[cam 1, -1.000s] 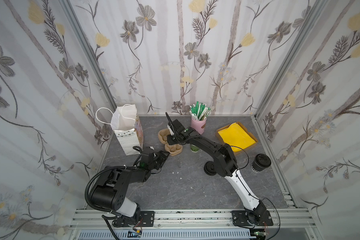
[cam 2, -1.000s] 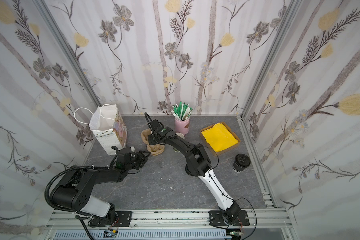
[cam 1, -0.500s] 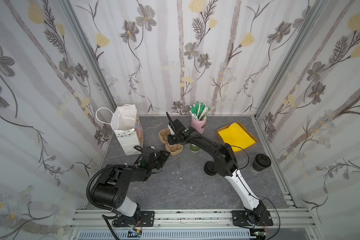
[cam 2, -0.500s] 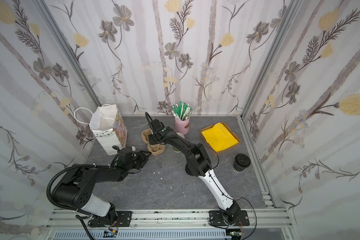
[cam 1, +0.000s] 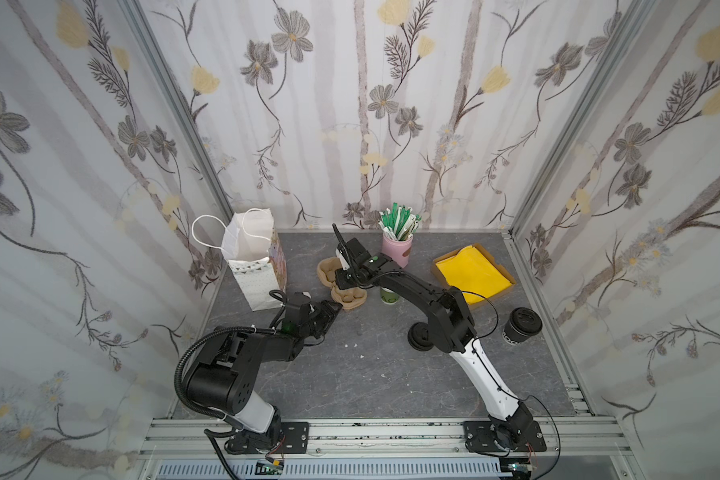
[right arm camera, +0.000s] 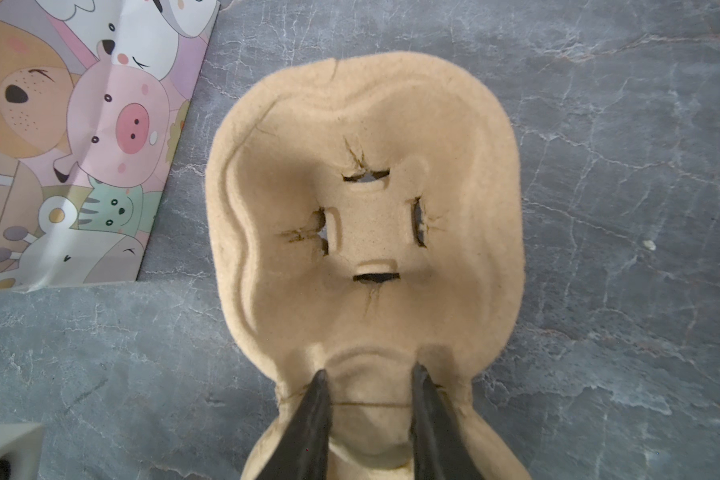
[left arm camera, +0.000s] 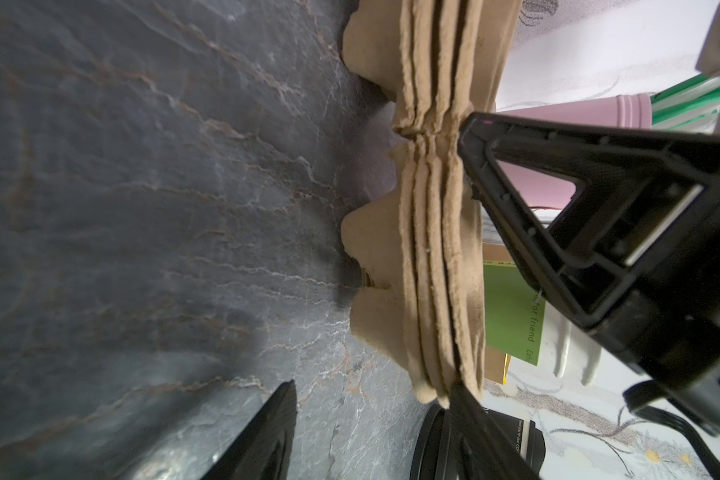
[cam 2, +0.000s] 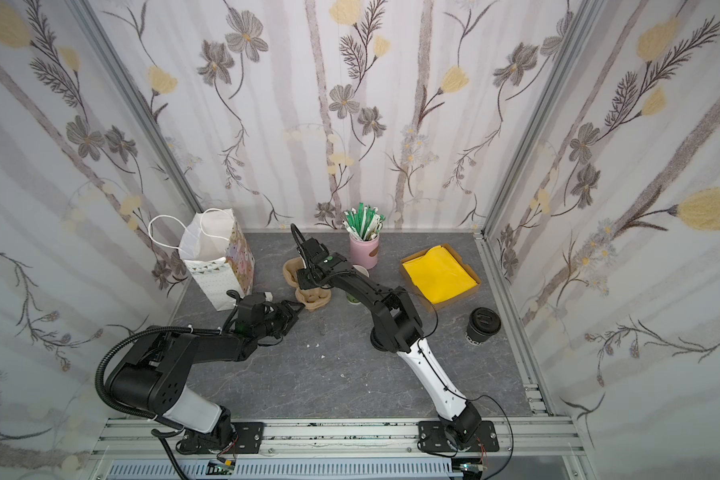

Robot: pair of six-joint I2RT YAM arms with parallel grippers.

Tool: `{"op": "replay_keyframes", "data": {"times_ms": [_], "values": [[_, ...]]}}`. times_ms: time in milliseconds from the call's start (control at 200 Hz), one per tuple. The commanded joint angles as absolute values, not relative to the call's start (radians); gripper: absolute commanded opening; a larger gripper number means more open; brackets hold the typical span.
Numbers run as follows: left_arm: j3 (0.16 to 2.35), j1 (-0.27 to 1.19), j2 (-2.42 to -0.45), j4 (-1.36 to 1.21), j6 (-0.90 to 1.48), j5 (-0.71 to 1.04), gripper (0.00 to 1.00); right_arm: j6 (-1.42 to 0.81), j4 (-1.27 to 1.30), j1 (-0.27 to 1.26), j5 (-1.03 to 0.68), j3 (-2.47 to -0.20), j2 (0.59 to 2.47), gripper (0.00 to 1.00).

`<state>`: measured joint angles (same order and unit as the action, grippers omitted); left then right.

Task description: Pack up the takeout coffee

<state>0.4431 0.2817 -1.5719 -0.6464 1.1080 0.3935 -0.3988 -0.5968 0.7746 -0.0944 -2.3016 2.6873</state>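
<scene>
Seen from above, a grey stone-look table [cam 1: 371, 374] is walled in flowered paper. Over the last second the left arm edges forward and to the right, and the tray stack shifts slightly with it. The right arm nearly keeps its place, and the packing has not advanced and the coffee is untouched. Left of centre in the frame, at the table's back corner, a white paper bag [cam 1: 252, 259] with string handles stands open. Just right of it the left arm [cam 1: 242, 353] lies low, stretched forward from the lower left. The left claw [cam 1: 334, 309] is released, its fingers spread at the near corner of a stack of brown cardboard cup trays [cam 1: 344, 291]. In the left wrist view one finger touches the stack's edge and the other is clear of it. At centre frame the right arm [cam 1: 429, 299] reaches in from the lower right, elbow bent, wrist tipped down over the stack. The right claw [right arm camera: 368, 380] is clenched on a ridge of the top tray [right arm camera: 366, 187], probably to peel that tray off. Further right are a pink cup [cam 1: 398, 251] of wrapped sticks, a green cup [cam 1: 389, 296], and a box of yellow napkins [cam 1: 472, 277]. The takeout coffee [cam 1: 522, 327] stands upright and lidded near the table's right edge, well apart from both claws and the bag.
</scene>
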Motion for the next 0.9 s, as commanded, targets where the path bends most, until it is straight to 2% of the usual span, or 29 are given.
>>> {"op": "replay_keyframes", "data": {"times_ms": [0,894], "values": [[0.453,0.282,-1.585,-0.673,1.126,0.373,0.61,-0.409,-0.65,0.779,-0.161,-2.303,2.688,0.28],[0.454,0.28,-1.615,-0.677,1.137,0.349,0.61,-0.431,-0.665,0.762,-0.221,-2.301,2.646,0.27]]}}
